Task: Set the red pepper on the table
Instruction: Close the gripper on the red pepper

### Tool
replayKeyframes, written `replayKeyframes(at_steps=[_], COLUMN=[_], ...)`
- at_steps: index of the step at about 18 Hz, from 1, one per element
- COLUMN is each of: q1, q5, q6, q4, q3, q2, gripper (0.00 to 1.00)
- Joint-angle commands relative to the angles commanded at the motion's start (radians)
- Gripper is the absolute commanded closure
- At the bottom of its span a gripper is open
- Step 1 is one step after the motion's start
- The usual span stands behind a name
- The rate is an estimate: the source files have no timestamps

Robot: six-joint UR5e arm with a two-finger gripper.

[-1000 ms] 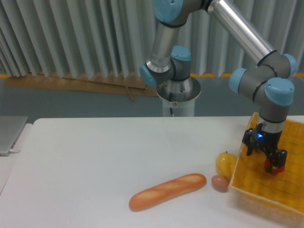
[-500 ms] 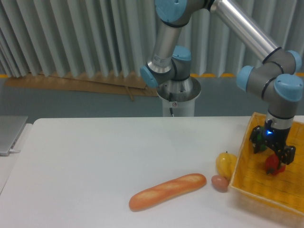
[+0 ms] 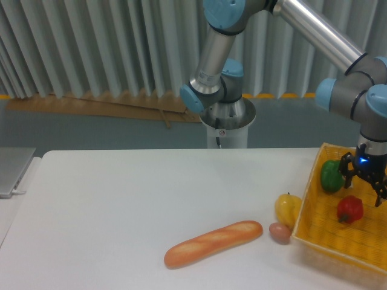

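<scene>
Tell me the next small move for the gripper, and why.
Probably shift the gripper toward the red pepper and lower it. The pepper lies ungrasped in the yellow basket, beside the green pepper, with the gripper hovering above and slightly right. Its jaw state is unclear.

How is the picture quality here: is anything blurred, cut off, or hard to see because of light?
Fixed camera view: light is soft and even, with only faint shadows under the bread; no strong glare on the table. The red pepper and green pepper look sharp. The hand is dark and cut off by the right edge, so its opening is unclear.
</scene>
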Motion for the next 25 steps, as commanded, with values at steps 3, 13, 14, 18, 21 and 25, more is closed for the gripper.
replayKeyframes(at_steps=[3, 13, 14, 18, 21, 25], q1=[-0.003, -0.052, -0.052, -0.052, -0.048, -0.037], q5=[0.0, 0.006, 0.005, 0.005, 0.005, 0.005], q6=[-0.002, -0.021, -0.021, -0.012, -0.017, -0.011], q4=[0.0, -0.003, -0.003, -0.002, -0.003, -0.002], q3=[-0.008, -0.009, -0.009, -0.009, -0.009, -0.009], q2=[-0.005, -0.035, -0.038, -0.054, -0.055, -0.057], gripper=[0.0, 0.0, 0.0, 0.0, 0.0, 0.0])
